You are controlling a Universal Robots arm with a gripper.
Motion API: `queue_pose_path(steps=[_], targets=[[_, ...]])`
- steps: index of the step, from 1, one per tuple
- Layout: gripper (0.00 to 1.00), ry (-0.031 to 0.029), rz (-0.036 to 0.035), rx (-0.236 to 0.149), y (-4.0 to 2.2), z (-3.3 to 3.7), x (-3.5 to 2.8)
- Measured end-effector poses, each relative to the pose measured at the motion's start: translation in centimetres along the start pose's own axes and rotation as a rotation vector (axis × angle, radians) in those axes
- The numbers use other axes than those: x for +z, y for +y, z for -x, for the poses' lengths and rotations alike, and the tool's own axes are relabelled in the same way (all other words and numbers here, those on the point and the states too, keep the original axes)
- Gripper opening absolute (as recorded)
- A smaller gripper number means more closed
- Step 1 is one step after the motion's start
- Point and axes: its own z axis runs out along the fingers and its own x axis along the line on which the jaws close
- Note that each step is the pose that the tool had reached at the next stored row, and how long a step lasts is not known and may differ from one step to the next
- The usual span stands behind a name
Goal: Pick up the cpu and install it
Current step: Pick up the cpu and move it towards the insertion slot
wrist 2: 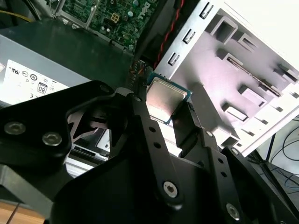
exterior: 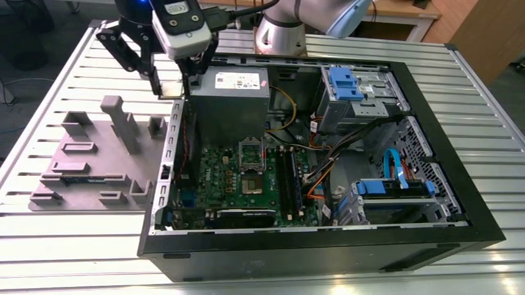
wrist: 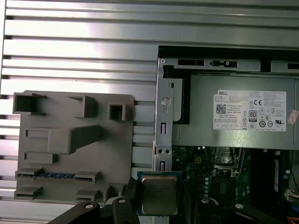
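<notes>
Gripper (exterior: 171, 90) clenched on the cpu (wrist 2: 166, 99), fingers pinching two opposite edges, silver top visible in both wrist views. Cpu held aloft over the open computer case (exterior: 459, 153) side wall, between grey parts holder (exterior: 90, 160) and power supply (exterior: 233, 101), well above the motherboard (exterior: 246, 181)

A white label (wrist: 250, 110) stands on the grey power supply (wrist: 201, 116), a little beyond the gripper (wrist: 161, 207) in the first wrist view. It bears rows of small black print, a square code pattern at one end and a row of round marks, one with a number inside. A small pink sticker (wrist: 293, 116) sits just beside the label. Any print on the cpu (wrist: 159, 193), pinched between the gripper's fingers, is too faint to tell.
</notes>
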Motion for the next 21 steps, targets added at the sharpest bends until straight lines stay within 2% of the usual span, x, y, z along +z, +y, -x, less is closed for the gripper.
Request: queue_pose_path(steps=[14,21], targets=[[0.47,0.0,0.0,0.0,-0.06,1.94,-0.04],[0.47,0.0002,0.0,0.0,-0.12,3.22,-0.05]])
